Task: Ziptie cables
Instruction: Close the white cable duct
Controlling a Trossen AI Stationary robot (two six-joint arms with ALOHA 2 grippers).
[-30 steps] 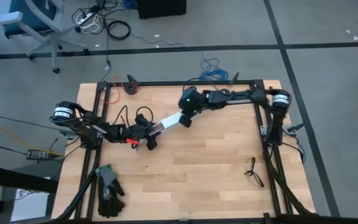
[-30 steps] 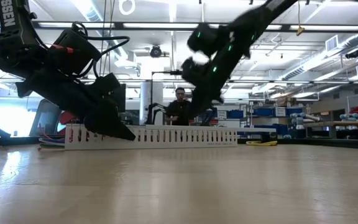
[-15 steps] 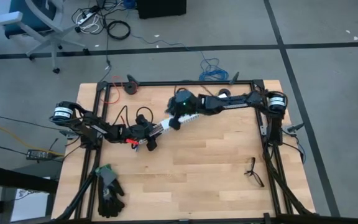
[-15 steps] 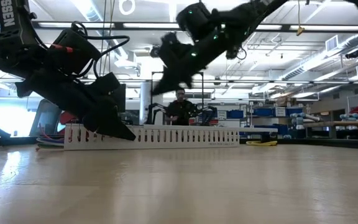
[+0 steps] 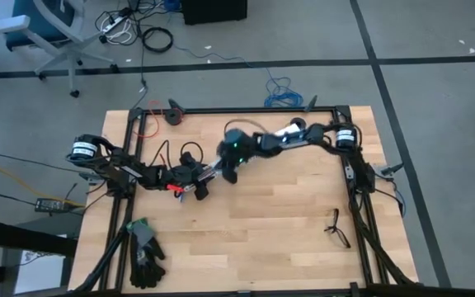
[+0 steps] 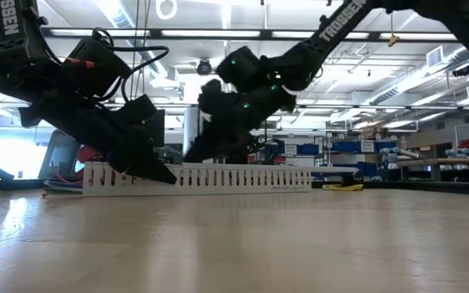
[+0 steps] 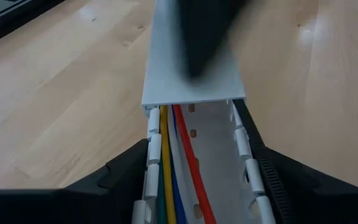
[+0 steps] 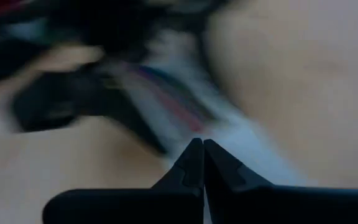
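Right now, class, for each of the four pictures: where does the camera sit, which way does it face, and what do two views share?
High: overhead, facing down on the table, both arms.
Low: table height, facing across; the white channel, both arms.
Left wrist: on the left arm; left gripper grips the channel with cables inside.
Right wrist: right gripper, fingers shut.
Shared: the channel in low and left wrist.

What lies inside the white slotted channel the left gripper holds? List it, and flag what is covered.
Inside the white slotted channel, the cables run lengthwise: yellow, green, blue, red. The left gripper clasps its walls. Farther along, a white lid covers it, hiding what lies beneath. No ziptie shows.
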